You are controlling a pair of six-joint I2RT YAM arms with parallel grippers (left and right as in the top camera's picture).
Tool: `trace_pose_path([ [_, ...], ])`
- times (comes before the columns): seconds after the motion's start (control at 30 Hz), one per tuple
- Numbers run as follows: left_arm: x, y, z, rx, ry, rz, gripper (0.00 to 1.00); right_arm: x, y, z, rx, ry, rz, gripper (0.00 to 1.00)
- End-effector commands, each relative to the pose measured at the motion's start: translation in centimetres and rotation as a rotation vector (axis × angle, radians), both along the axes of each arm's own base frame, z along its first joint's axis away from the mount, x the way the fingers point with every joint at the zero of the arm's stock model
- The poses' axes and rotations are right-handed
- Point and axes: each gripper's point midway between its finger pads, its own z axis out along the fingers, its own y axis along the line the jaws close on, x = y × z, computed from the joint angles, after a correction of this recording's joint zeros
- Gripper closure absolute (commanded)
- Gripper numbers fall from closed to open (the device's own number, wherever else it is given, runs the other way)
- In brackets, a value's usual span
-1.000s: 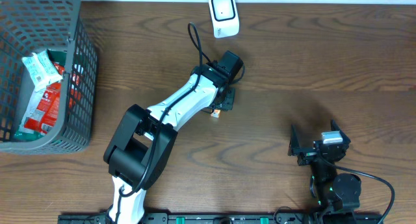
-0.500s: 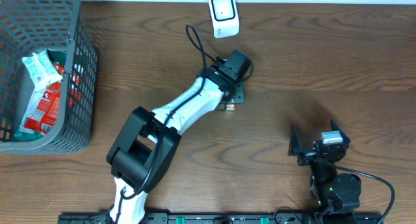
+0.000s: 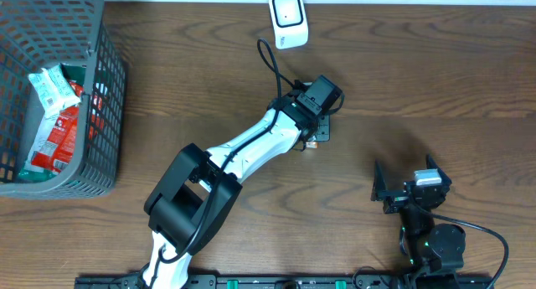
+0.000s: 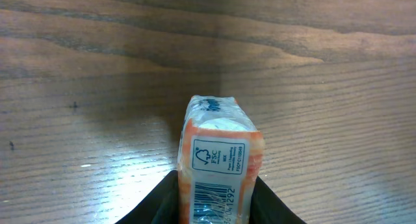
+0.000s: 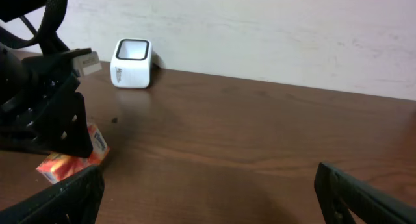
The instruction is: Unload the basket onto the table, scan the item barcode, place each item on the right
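Packet point(image 4: 221, 156), one, clamped in left gripper point(image 4: 218, 208); right gripper point(image 5: 208, 195) spread wide; one scanner point(image 3: 287, 19).

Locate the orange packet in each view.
Overhead: orange packet peeks out from under the left pincer, right of centre.
Left wrist: bottom centre, barcode end facing the camera.
Right wrist: lower left.
Shared landmark: white scanner, top centre overhead, upper left in right wrist; absent from left wrist.

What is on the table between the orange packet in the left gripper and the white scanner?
Nothing: the table is bare between packet and scanner, clearest in the right wrist view.
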Motion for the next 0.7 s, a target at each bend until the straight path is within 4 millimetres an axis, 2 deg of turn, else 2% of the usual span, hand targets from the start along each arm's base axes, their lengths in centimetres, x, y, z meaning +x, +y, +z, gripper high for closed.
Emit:
trace_pose_path([
  [0.0, -0.1, 0.3, -0.7, 0.028, -0.002, 0.020, 0.68, 0.0, -0.1, 0.0, -0.006, 0.000, -0.007, 0.01],
  [0.3, -0.8, 0.1, -2.1, 0.053, 0.024, 0.007, 0.68, 0.0, -0.1, 0.0, -0.006, 0.000, -0.007, 0.01],
  [0.4, -0.8, 0.2, -2.1, 0.055, 0.027, 0.007, 0.57, 0.0, -0.1, 0.0, -0.006, 0.000, -0.007, 0.01],
  [0.67, -1.0, 0.4, -2.2, 0.063, 0.035, 0.007, 0.36, 0.0, -0.1, 0.0, -0.006, 0.000, -0.007, 0.01],
])
